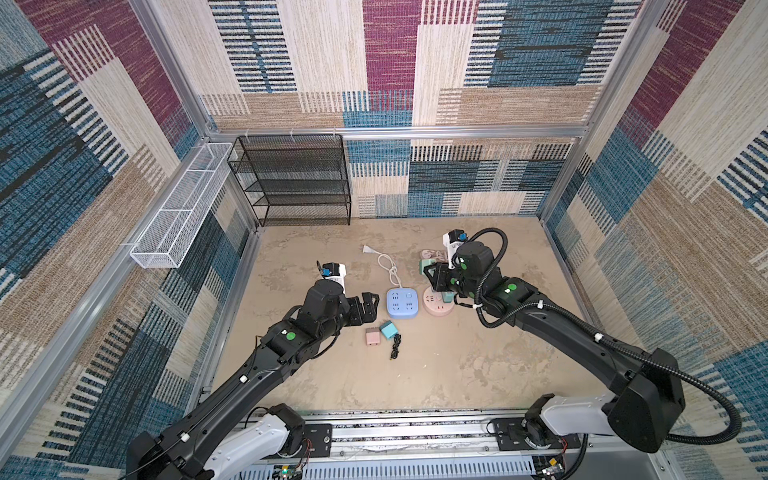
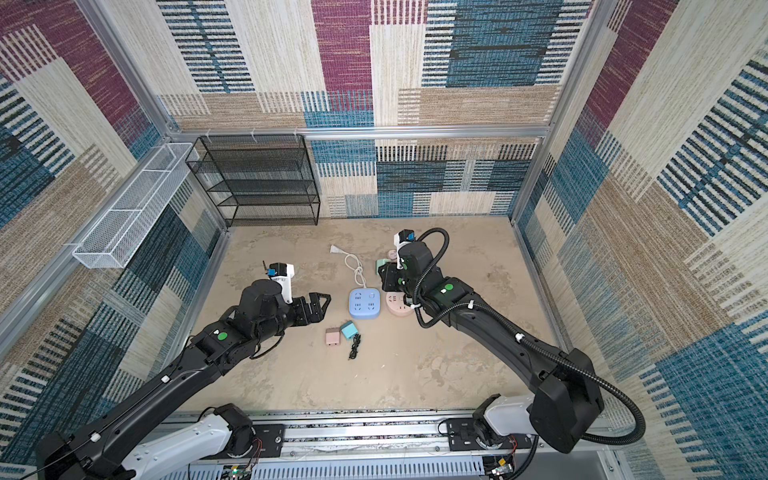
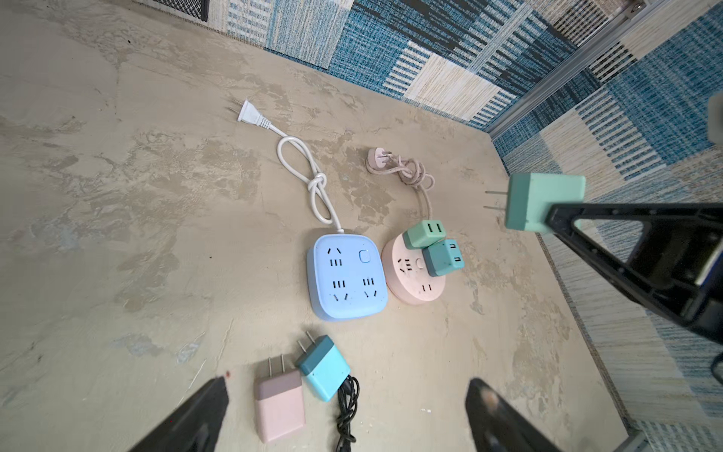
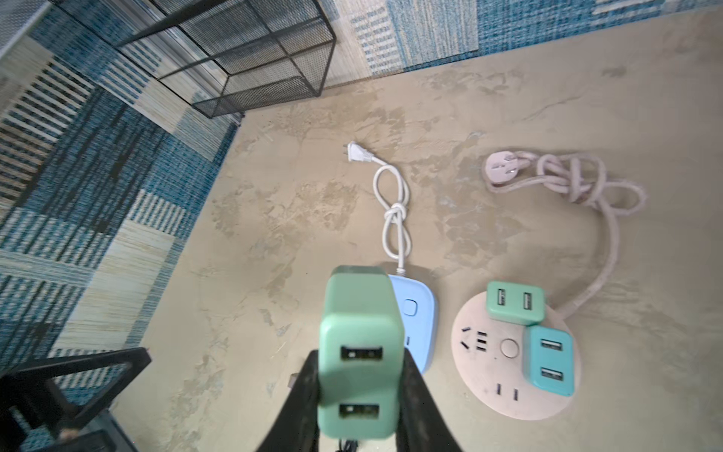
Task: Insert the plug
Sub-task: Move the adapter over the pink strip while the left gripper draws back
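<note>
Right gripper (image 4: 358, 368) clamps the mint-green USB charger (image 4: 360, 313) aloft, prongs clear, near the round pink socket (image 3: 418, 285). Left gripper (image 3: 344, 387) hangs wide open beside the blue power strip (image 3: 346, 281), bare table (image 3: 156, 235) alongside.

Nothing can be read anywhere. The white camera housing (image 2: 287, 282) on the left wrist carries a trace of small dark print in both top views, too small to make out. The light-blue square power strip (image 3: 346, 280), the round pink power strip (image 3: 410, 287) and the mint-green two-port USB charger plug (image 4: 360, 352) show plain faces — no lettering that can be told. The round green stickers (image 1: 291, 336) on the black arms look blank.
</note>
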`<action>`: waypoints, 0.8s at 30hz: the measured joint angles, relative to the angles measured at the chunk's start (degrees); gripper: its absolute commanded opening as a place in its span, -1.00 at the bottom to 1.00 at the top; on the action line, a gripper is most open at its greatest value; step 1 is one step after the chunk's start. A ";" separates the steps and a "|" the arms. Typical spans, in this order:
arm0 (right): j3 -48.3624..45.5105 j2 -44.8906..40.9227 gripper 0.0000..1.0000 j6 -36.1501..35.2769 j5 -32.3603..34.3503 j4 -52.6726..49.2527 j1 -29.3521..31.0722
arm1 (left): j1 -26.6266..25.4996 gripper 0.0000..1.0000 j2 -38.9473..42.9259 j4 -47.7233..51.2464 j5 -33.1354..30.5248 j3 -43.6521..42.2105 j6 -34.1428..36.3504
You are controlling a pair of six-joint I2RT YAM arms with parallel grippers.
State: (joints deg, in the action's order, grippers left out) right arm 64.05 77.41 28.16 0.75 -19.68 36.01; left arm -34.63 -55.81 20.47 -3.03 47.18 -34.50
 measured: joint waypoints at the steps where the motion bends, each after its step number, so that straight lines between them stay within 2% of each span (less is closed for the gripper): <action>1: 0.57 0.48 -1.00 -0.48 0.90 -1.46 0.00 | 0.00 0.99 0.00 0.39 -0.11 0.02 0.02; 15: 6.23 8.46 -1.00 -2.51 1.14 -12.61 -0.02 | 0.13 0.97 -2.58 4.15 -1.07 0.70 1.16; 24: 7.15 10.78 -1.00 -3.76 0.76 -15.39 -0.02 | 0.17 0.93 -3.17 4.61 -1.38 0.63 1.68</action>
State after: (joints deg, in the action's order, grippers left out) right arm 71.20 88.18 24.40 1.52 -35.07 35.99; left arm -34.46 -58.98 25.08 -4.40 47.81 -32.82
